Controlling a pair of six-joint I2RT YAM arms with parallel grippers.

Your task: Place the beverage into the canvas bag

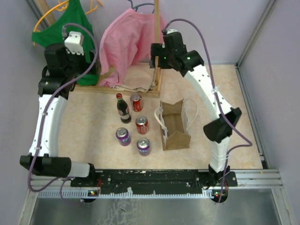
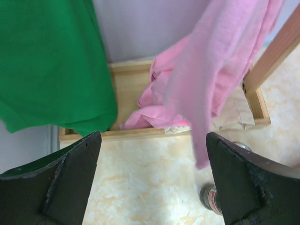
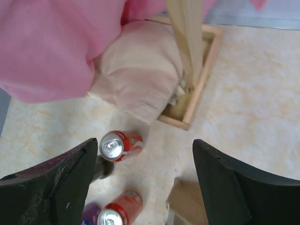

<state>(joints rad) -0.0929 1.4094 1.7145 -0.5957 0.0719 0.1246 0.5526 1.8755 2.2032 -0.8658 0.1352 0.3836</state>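
The left gripper (image 2: 152,137) and right gripper (image 3: 145,143) are wide open and hold nothing, and the bag (image 1: 174,127) stands open on the table (image 1: 225,89), beside the bottle (image 1: 123,108) and cans (image 1: 142,124).

Your left fingers (image 2: 70,183) spread wide above the bench (image 2: 140,178).
Green cloth (image 2: 47,61) and pink cloth (image 2: 211,70) hang over a wooden tray (image 2: 126,84); a bottle (image 2: 211,197) stands lower right.
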